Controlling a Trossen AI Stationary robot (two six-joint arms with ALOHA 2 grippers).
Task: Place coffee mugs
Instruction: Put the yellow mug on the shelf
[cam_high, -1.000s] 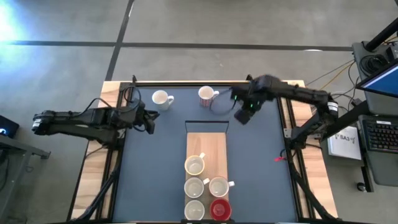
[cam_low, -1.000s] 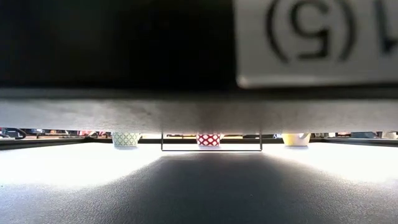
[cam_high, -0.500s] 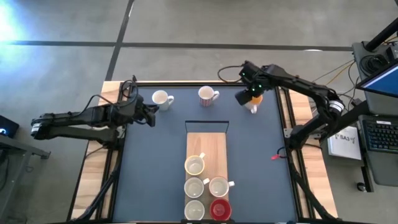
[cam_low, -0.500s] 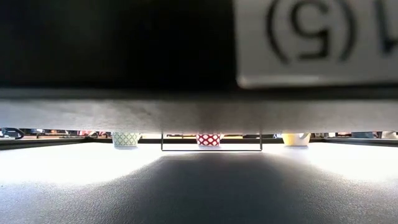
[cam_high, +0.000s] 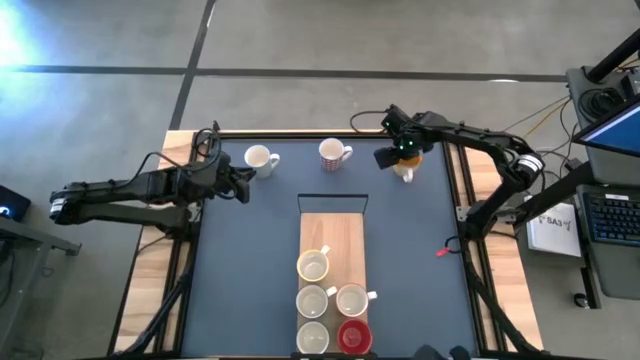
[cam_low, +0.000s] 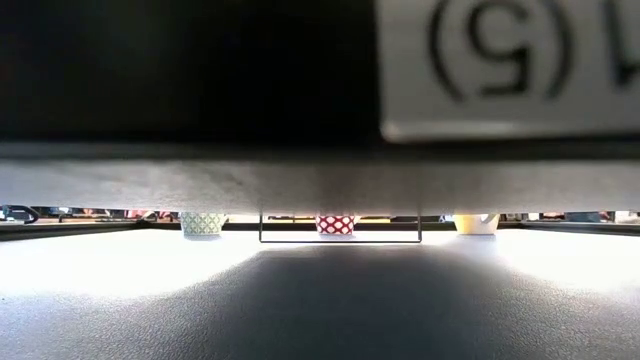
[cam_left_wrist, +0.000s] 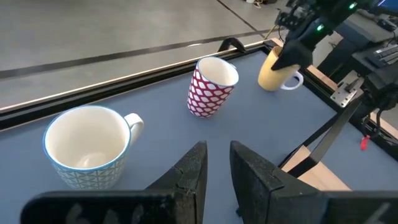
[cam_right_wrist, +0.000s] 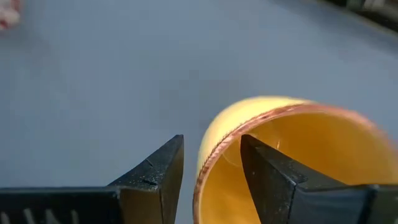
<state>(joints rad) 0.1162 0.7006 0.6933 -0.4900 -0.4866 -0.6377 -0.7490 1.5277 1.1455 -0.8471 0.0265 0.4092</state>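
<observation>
Nearest on the tabletop (cam_high: 250, 280): a wooden board (cam_high: 333, 232) carrying four pale mugs (cam_high: 312, 300) and a red mug (cam_high: 353, 336), packed close at its near end, with only the far end of the board bare.

Farther back, at the left: left gripper (cam_left_wrist: 216, 152) well above the tabletop, fingers parted only narrowly and holding nothing, just beside a white mug (cam_high: 260, 157). Waits there, aimed along the far row.

Along the far edge, well apart from one another: that white mug, a red-patterned mug (cam_high: 333, 152), then an orange mug (cam_left_wrist: 273, 71) at the right, all upright.

Right gripper (cam_right_wrist: 211, 140) down on the orange mug, fingers spread astride its wall, one outside, one inside the rim, not yet clamping it.

Risks, as judged from here: closing off-centre on a thin curved wall likely shoves or tips the mug instead of gripping it. A shallow pinch at the rim may let it swing or slip on lifting. On the board, a crowded near end invites a knock against mugs already set.
</observation>
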